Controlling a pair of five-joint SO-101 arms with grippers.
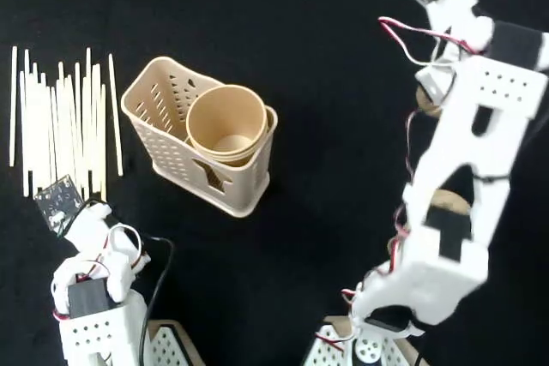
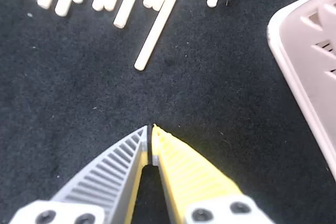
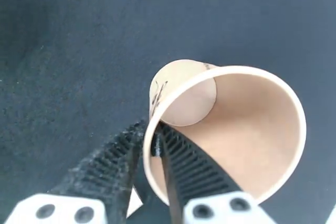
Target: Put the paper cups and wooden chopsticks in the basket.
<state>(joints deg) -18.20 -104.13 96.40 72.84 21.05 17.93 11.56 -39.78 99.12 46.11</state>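
**Right claw** [image 3: 155, 148]: pinching the wall of one paper cup [image 3: 252, 129], one finger inside the rim and one outside. This grip suits carrying the cup mouth-up to the stack. The cup is on the right arm's side of the worktop [image 1: 326, 83], well apart from the basket.

**Left claw** [image 2: 151, 129]: pressed together, holding nothing. It sits low over the worktop, near the closest chopstick ends, probably placed for a pick.

**Basket** [image 1: 176, 165]: perforated and upright, between the arms. It holds nested paper cups [image 1: 225, 122] at the end nearer the right arm. The other end has no chopsticks in it.

**Chopsticks** [image 1: 60, 122]: a loose row lying flat on the worktop beside the basket, none collected yet.
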